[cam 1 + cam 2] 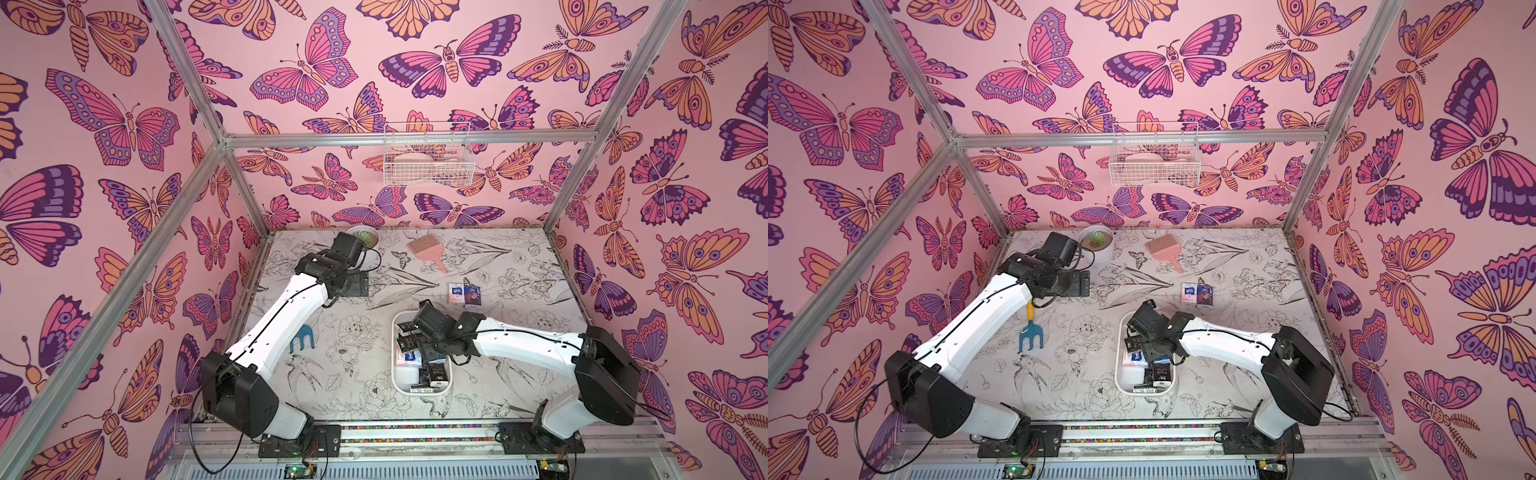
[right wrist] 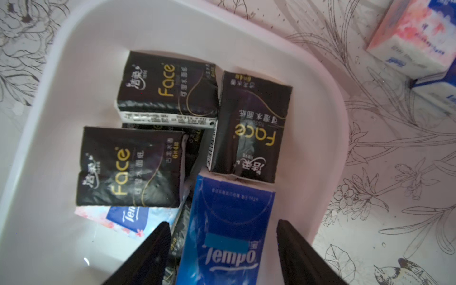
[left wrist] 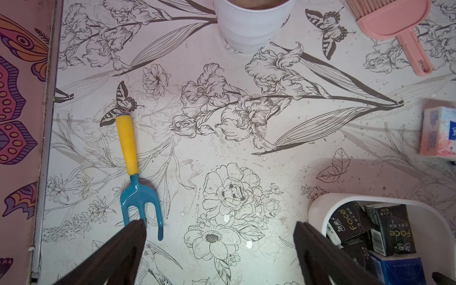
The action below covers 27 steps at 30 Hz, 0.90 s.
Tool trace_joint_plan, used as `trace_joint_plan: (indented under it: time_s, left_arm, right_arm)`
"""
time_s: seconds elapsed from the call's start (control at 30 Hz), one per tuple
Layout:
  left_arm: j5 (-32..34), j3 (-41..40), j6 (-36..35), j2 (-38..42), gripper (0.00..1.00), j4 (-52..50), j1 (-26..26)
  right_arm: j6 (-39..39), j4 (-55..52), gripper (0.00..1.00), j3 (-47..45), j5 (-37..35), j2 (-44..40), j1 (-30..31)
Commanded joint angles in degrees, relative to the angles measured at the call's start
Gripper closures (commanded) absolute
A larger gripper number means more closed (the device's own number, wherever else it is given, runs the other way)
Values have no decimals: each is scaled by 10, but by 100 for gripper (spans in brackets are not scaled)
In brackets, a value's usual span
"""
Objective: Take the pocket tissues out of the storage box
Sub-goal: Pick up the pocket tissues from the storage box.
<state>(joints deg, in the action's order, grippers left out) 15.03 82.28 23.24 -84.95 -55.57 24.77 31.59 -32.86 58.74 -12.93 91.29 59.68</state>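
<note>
The storage box is a shallow white tray near the table's front middle, seen in both top views. In it lie several pocket tissues: black "Face" packets, a blue Tempo packet and a white-blue one. My right gripper is open inside the box and straddles the blue packet, with a gap on each side. Two more packets lie on the table beyond the box. My left gripper hangs open over bare table, holding nothing.
A white plant pot and a pink brush sit at the back of the table. On the left lies a blue garden fork with a yellow handle. A white wire basket hangs on the back wall.
</note>
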Motion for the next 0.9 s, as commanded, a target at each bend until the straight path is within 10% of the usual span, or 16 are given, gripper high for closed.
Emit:
trace_joint_plan:
  time_s: [0.0, 0.87]
  left_arm:
    - [11, 5, 3, -3, 0, -9, 2]
    - [18, 6, 0, 17, 0, -11, 2]
  right_arm:
    - [21, 1, 28, -5, -9, 18, 5]
    - [-19, -21, 56, 47, -50, -46, -2]
